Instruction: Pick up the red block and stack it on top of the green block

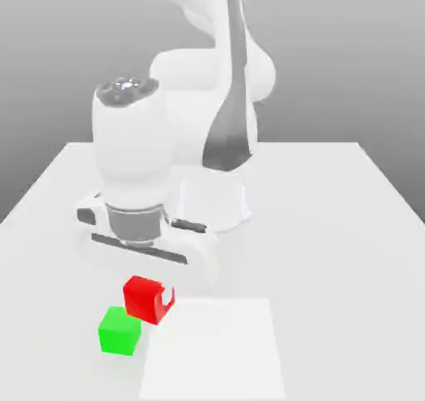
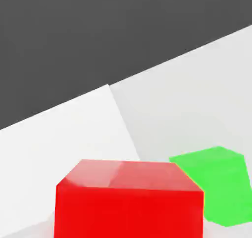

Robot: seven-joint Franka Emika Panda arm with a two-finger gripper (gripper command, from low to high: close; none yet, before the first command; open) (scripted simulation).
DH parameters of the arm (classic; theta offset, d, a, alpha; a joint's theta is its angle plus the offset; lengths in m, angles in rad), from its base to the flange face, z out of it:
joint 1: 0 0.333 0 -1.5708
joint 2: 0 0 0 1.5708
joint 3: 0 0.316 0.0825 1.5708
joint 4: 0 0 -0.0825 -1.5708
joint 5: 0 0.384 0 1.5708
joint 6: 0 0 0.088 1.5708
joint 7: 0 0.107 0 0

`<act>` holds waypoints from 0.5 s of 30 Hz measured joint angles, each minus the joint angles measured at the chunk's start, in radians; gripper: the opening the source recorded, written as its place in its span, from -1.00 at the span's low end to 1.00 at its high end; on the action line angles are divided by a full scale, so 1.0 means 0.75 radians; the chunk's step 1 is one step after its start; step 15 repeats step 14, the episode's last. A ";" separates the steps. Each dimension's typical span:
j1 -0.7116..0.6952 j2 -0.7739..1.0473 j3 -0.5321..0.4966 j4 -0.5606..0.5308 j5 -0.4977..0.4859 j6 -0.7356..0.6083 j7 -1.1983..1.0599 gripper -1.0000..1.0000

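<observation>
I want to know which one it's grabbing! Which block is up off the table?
The red block, shut in the gripper. The green block sits on the table.

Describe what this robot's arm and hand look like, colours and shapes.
The arm is glossy white with rounded, bulging segments; one upper link has a dark grey tapering panel. The wrist is a fat white cylinder with a grey metallic cap and a grey ring beneath it. The hand hangs from a wide white block with dark trim.
</observation>
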 joint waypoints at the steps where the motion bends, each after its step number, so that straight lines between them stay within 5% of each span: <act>1: -0.009 -0.014 -0.021 -0.011 -0.013 -0.003 0.065 -1.00; 5: -0.083 -0.040 -0.053 -0.048 -0.052 0.010 0.290 -1.00; 10: -0.121 0.176 0.024 -0.043 0.089 0.214 0.216 -1.00; 11: -0.129 0.204 0.036 -0.041 0.110 0.239 0.201 1.00; 15: -0.129 0.204 0.036 -0.041 0.110 0.239 0.201 1.00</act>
